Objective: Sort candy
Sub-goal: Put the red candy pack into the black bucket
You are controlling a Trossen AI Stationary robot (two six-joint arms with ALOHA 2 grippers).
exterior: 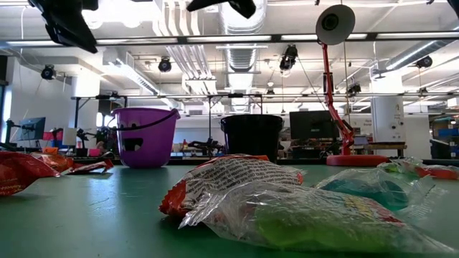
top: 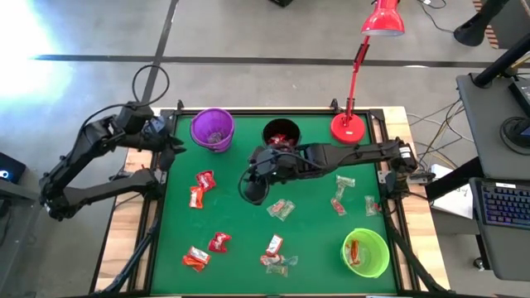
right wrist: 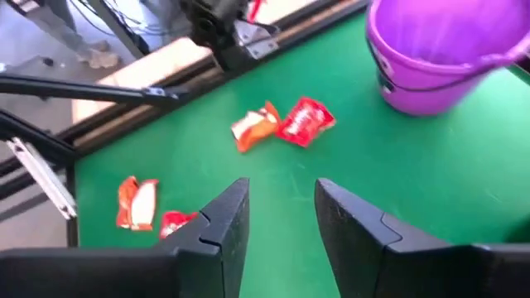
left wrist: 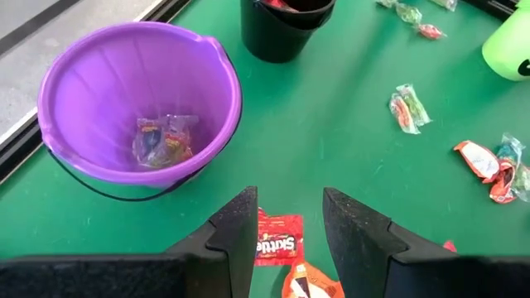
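Observation:
Wrapped candy lies scattered on the green mat: a red pack (top: 204, 179) and an orange-red one (top: 196, 197) at the left, clear ones (top: 280, 209) in the middle, and more along the near edge (top: 274, 244). The purple cup (top: 213, 128), with candy (left wrist: 164, 141) inside, and the black cup (top: 281, 134) stand at the far edge. The green cup (top: 366, 252) stands near right. My left gripper (left wrist: 286, 232) hangs open above the far left corner, beside the purple cup. My right gripper (right wrist: 277, 219) is open over the mat's middle, empty, pointing toward the red pack (right wrist: 306, 122).
A red desk lamp (top: 348, 124) stands at the far right, its head over the table's far edge. Clear-wrapped sweets (top: 344, 180) lie under my right arm at the right. Bare mat shows between the purple cup and the red pack.

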